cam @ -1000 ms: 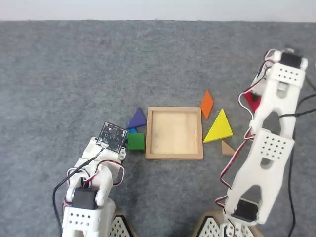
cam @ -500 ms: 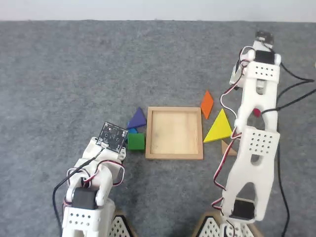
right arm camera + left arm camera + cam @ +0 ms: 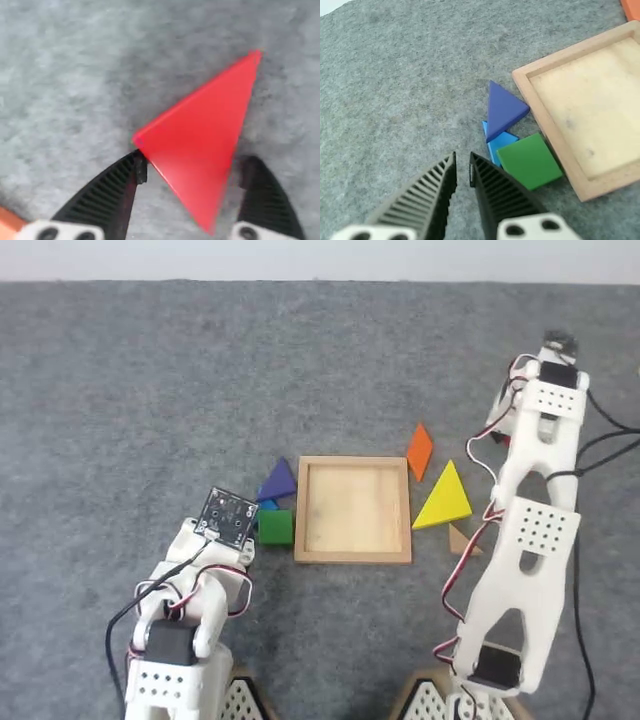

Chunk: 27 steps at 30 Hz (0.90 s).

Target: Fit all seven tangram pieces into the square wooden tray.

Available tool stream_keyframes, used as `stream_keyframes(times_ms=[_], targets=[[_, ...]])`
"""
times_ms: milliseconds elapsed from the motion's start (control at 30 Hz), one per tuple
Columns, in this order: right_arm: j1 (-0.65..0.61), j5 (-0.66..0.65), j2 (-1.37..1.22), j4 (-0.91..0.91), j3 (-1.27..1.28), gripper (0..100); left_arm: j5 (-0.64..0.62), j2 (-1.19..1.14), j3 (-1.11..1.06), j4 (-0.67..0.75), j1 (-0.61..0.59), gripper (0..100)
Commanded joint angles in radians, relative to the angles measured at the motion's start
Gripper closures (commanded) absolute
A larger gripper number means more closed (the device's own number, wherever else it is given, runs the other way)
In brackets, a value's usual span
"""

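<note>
Grey fuzzy mat [image 3: 150, 390] covers the whole table, pale wall strip at the far edge.

Hidden/unclear bits first:
- blue piece [image 3: 496, 142] is mostly covered by the purple triangle [image 3: 504, 107] and the green square [image 3: 529, 161], so can't tell its shape.
- tan triangle [image 3: 459, 537] is small and its outer corner runs under the right arm [image 3: 540, 530].
- orange rhomboid [image 3: 419, 450] is cut off at the frame corner in the left wrist view.
- from above, the black camera board [image 3: 229, 517] sits over the left arm's tip.
- can't tell if the red triangle [image 3: 200, 142] is flat on the mat or tipped up. Looks smeared.

Tray [image 3: 352, 462]: square, pale wood, raised rim, smooth bare floor, no pcs inside. All pcs are flat, glossy, hard-edged. Purple, blue and green are bunched against the tray's left side. Orange and the big yellow triangle [image 3: 445, 497] are just off its right side, tan at the yellow's corner.

Left gripper [image 3: 462, 157]: ribbed black fingers nearly together with only a thin slit, gripping nothing, above bare mat near the blue/green pcs.

Right gripper [image 3: 197, 170]: fingers spread, straddling the red triangle. One tip is at its edge, the other has a gap. Not clamped. It's well right of the tray.
</note>
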State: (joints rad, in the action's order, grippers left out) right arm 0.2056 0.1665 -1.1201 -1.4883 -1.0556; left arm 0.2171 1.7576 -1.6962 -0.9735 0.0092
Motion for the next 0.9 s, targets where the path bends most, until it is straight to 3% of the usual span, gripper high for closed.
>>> stream_keyframes(times_ms=[0, 200, 467, 567, 767, 867], targets=[[0.016, 0.005, 0.007, -0.015, -0.026, 80.2, -0.008, 0.014, 0.008, -0.006, -0.003, 95], [0.018, 0.005, 0.022, -0.165, -0.075, 80.4, -0.008, 0.014, 0.008, -0.006, -0.003, 95], [0.002, 0.005, 0.07, -0.294, -0.408, 80.1, -0.008, 0.014, 0.008, -0.006, -0.003, 95], [-0.008, -0.04, 0.036, -0.196, -0.47, 80.1, -0.008, 0.014, 0.008, -0.006, -0.003, 95], [-0.008, -0.141, -0.145, 0.193, -0.453, 80.4, -0.008, 0.014, 0.008, -0.006, -0.003, 95], [-0.007, -0.172, -0.209, 0.18, -0.454, 80.4, -0.008, 0.014, 0.008, -0.006, -0.003, 95]])
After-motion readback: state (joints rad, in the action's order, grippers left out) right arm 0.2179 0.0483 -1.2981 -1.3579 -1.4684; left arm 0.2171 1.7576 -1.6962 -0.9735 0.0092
